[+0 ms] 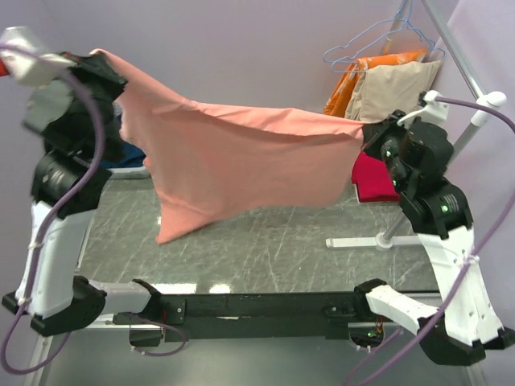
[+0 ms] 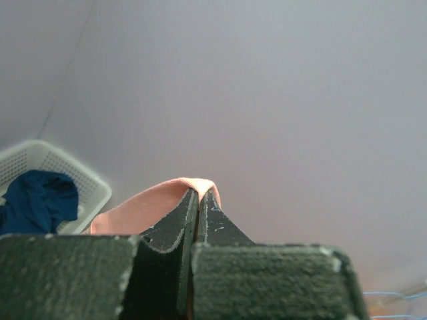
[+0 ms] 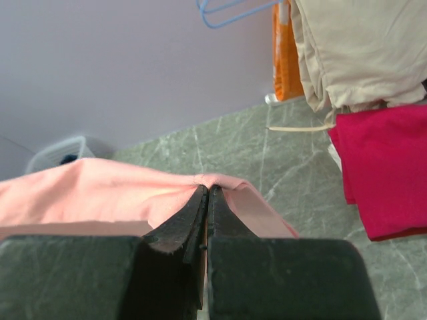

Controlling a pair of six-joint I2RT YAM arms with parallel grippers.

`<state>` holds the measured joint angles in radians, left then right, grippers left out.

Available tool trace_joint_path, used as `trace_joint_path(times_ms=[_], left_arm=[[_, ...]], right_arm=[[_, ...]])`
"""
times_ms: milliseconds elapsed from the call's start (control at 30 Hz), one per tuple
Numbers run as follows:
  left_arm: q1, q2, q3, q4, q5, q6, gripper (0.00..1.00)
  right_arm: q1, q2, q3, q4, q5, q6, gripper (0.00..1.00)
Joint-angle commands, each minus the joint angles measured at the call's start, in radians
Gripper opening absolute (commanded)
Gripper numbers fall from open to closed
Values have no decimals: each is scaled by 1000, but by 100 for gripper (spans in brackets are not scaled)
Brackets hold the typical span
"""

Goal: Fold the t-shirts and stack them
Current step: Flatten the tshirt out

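Salmon-pink t-shirt (image 1: 241,161) suspended above table (image 1: 265,249), stretched between both hands. Left hand (image 2: 200,195) pressed together, pinching cloth edge; right hand (image 3: 205,192) likewise.
Risks:
- thin pinch slips under tension; shirt drops bunched
- loose lower hem hangs lopsided; lands creased
- swing may brush crimson t-shirt (image 1: 375,181) beside right hand

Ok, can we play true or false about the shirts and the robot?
1. The left pincer and right pincer both pinch the pink shirt. True.
2. The pink shirt lies flat on the table. False: it hangs stretched in the air between the pincers.
3. The blue shirt sits in a white basket. True.
4. The right pincer holds the red shirt. False: it holds the pink shirt, and the red shirt is apart from it.
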<state>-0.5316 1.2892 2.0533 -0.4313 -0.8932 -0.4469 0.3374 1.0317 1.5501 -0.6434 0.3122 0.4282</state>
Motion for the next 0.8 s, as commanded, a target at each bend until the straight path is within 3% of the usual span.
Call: trace_joint_path(times_ms=[0,433,633,767], left_arm=[[4,-146,79,37,23,16,1],[5,-326,172,-132,114,-4,1],[4,-266,174,-93,120,50,1],[5,-160,119,-109,145,45,1]], right_arm=[[-8,-104,41,31,-33,-16,0],[-8,-282,71,-45,-166,-12,0],[-8,-239,113,-23,-180,-12,0],[-6,-217,-26,39,-156,10,0]])
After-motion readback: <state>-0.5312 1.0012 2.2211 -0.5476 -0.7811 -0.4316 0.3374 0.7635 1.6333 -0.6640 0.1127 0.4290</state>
